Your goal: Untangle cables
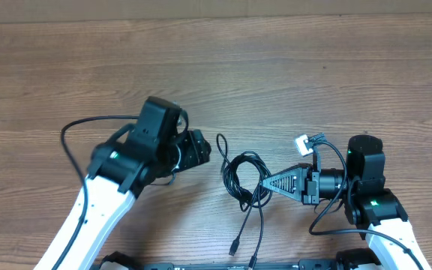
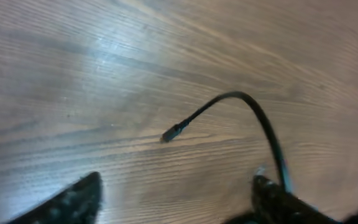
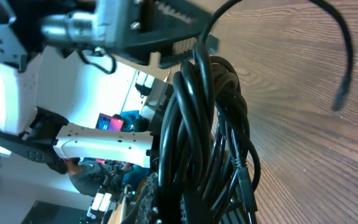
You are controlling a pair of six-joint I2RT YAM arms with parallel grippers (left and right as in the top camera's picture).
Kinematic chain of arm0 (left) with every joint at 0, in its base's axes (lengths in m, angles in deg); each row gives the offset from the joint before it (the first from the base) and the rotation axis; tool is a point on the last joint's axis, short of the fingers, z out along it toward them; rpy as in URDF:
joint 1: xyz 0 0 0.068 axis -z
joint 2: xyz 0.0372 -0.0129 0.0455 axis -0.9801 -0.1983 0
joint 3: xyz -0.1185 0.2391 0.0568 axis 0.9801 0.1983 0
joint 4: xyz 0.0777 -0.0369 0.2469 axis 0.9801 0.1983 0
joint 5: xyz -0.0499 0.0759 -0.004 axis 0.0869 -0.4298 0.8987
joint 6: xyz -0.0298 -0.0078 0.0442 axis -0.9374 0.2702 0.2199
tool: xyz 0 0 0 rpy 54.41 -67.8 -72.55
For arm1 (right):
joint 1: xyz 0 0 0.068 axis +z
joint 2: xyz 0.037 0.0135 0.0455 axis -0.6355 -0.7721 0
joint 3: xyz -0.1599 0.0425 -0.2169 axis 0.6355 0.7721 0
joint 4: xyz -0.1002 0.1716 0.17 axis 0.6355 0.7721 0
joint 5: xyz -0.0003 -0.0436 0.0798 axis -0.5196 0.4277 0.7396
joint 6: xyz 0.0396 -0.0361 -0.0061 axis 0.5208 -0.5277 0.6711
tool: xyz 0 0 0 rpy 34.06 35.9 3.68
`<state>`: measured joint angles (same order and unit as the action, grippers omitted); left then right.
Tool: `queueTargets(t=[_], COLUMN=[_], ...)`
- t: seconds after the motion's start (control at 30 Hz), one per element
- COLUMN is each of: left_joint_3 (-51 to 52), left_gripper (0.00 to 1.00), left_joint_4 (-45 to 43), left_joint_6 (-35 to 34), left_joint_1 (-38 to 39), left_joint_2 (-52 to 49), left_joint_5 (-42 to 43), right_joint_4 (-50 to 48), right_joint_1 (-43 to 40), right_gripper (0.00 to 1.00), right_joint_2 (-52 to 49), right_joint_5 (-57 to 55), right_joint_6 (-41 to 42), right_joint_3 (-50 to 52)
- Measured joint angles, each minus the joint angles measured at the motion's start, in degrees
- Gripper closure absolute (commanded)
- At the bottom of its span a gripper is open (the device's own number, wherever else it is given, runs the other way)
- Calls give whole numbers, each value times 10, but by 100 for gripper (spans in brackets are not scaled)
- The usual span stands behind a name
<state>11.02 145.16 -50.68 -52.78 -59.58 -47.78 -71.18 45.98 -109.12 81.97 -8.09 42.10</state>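
The right gripper (image 1: 265, 184) is closed on the cables (image 1: 244, 178). Its tip pinches one side of a coiled black bundle that hangs above the worktop (image 1: 336, 67) directly ahead of its fingers. In the right wrist view the loops fill the frame just past its jaws. The bundle's long axis runs across the direction this gripper points. Two tails trail back from it toward the robot's base and end in small plugs (image 1: 233, 246). The left gripper (image 2: 176, 185) stands wide, with nothing between its fingers (image 2: 79, 198). One loose end (image 2: 168, 135) lies just ahead of it. That strand arcs back to the finger on the right of the left wrist view, and I cannot tell whether it touches that finger. The loose end is much nearer the left arm, while the bundle sits between the two grippers, closer to the right. Any coming move probably turns on that free end lying in front of the open left jaws. No brand, label or writing can be read on any cable or plug.
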Motion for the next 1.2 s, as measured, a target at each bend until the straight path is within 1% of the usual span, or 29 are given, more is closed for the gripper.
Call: queueTargets(t=[0.1,0.13,0.23,0.4,0.43,0.47,0.53,0.57,0.6,0.73,0.93,1.1,1.2], left_joint_3=[0,0,0,0,0,0,0,0,0,0,0,0,0], left_gripper=[13,11,9,0,0,3,14,17,18,19,22,36,39], left_joint_4=[-13,-23,-60,-74,-74,-75,-75,-75,-75,-75,-76,-80,-95], left_joint_6=[-33,-42,-63,-129,-143,-157,-179,-186,-192,-201,-210,-219,-224], left_joint_1=[0,-1,-12,-53,-64,-76,-97,-106,-112,-107,-50,-9,3], left_joint_2=[-34,-43,-62,-64,-64,-64,-64,-64,-64,-64,-64,-70,-82], left_joint_5=[1,2,23,59,66,76,100,113,124,158,157,141,138], right_joint_4=[3,4,9,12,14,18,31,38,45,60,61,63,63], right_joint_1=[0,0,0,0,0,0,0,0,0,0,0,0,0], right_gripper=[96,96,96,96,96,96,96,96,96,96,96,96,96], right_joint_2=[0,0,0,0,0,0,0,0,0,0,0,0,0], right_joint_5=[0,0,0,0,0,0,-1,-1,-2,-13,-18,-20,-20], right_joint_6=[0,0,-2,-5,-7,-10,-20,-24,-28,-44,-53,-56,-58], right_joint_3=[0,0,0,0,0,0,0,0,0,0,0,0,0])
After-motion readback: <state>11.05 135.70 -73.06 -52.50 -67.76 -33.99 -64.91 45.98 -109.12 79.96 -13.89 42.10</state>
